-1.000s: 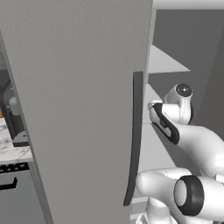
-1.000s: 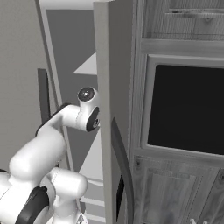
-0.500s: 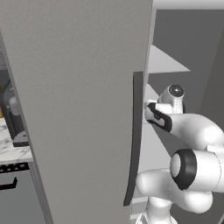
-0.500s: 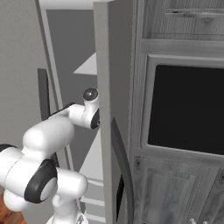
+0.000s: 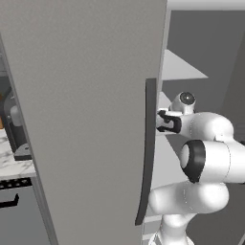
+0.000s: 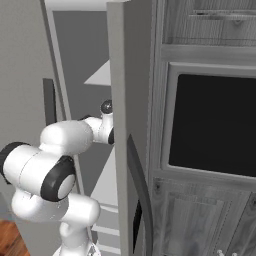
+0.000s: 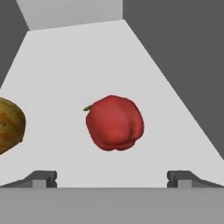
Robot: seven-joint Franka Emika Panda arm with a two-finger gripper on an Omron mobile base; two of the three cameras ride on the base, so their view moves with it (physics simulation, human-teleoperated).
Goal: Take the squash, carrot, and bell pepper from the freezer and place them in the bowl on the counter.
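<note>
Hand view: gripper (image 7: 112, 177) jaws spread wide, empty — bell pepper (image 7: 114, 123) sits on pale freezer shelf (image 7: 87, 57) dead ahead, centred between fingertips, slightly beyond them. Squash (image 7: 9, 125) lies off to left edge, apart from pepper.

This was a home kitchen — a tall grey freezer (image 5: 86, 119) with a long dark handle (image 5: 146, 153) stood beside a marble counter (image 5: 12, 160), and grey wood-grain cabinets (image 6: 200, 220) framed a built-in black oven window (image 6: 212, 125) — with vegetables on a freezer shelf (image 7: 109, 57).
</note>
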